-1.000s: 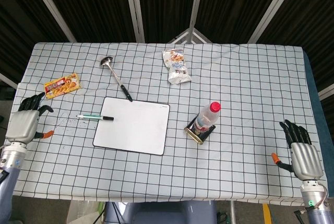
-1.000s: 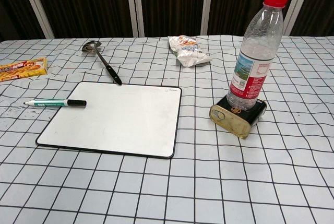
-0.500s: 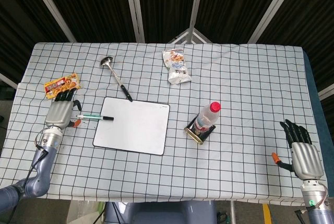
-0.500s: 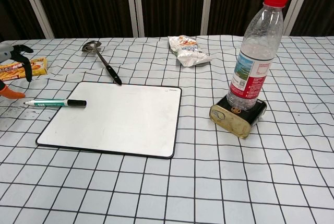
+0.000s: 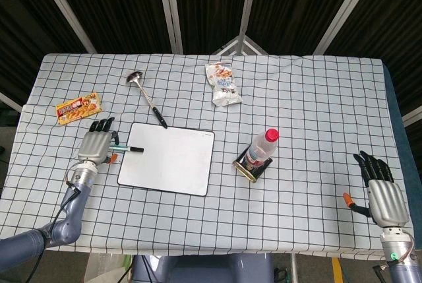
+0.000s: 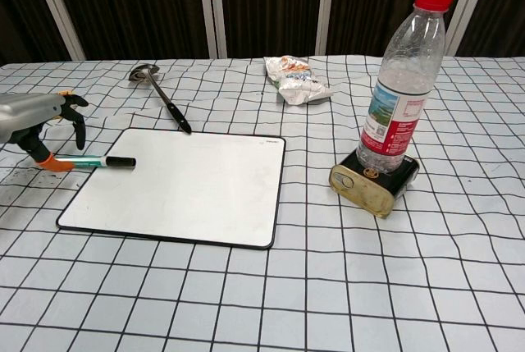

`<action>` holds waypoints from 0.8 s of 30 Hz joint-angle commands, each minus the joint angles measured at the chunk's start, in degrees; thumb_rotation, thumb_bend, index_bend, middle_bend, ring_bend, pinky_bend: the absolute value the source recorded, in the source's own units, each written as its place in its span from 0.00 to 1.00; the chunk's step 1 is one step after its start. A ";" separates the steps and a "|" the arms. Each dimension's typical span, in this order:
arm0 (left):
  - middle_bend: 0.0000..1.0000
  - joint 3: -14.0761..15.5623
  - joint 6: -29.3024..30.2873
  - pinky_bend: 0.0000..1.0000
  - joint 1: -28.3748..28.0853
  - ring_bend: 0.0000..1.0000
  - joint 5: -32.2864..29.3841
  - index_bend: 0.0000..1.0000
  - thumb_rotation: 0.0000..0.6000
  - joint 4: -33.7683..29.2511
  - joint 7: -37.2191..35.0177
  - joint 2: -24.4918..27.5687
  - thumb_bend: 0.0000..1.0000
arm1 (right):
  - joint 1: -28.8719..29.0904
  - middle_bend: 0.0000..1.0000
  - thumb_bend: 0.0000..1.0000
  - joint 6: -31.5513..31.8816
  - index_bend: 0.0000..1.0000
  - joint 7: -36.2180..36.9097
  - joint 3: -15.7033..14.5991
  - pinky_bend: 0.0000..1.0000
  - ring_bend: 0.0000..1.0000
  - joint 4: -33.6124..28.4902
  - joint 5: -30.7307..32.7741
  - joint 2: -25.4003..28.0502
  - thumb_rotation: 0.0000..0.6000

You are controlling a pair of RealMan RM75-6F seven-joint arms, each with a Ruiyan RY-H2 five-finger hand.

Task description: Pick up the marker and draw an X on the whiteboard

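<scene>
The whiteboard [image 5: 168, 157] [image 6: 176, 186] lies flat left of the table's middle. A green marker [image 5: 130, 148] [image 6: 97, 161] with a black cap lies across the board's left edge, cap over the board. My left hand [image 5: 95, 143] [image 6: 37, 116] hovers over the marker's tail end with its fingers arched and apart. Its orange thumb tip sits at the tail, and nothing is held. My right hand [image 5: 382, 194] hovers near the table's front right edge, fingers spread and empty. It shows only in the head view.
A ladle [image 5: 145, 93] [image 6: 160, 93] lies just behind the board. An orange packet [image 5: 78, 108] sits at the far left and a snack bag [image 5: 223, 84] [image 6: 297, 80] at the back. A water bottle [image 5: 262, 148] [image 6: 402, 81] stands on a tin [image 6: 373, 181] right of the board.
My left hand has moved right from the table's left edge to the marker's tail end. The marker, the board and the right hand have stayed put.
</scene>
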 commanded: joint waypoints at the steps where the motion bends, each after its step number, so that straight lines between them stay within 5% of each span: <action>1: 0.00 0.04 -0.21 0.00 -0.72 0.00 -0.63 0.46 1.00 1.06 0.51 -1.10 0.43 | 0.03 0.00 0.31 -0.07 0.00 -0.02 -0.01 0.00 0.00 -0.02 0.02 0.01 1.00; 24: 0.00 0.06 -1.48 0.00 -3.60 0.00 -3.66 0.47 1.00 6.67 2.03 -5.64 0.51 | 0.09 0.00 0.31 -0.39 0.00 0.61 0.03 0.00 0.00 -0.34 0.35 0.30 1.00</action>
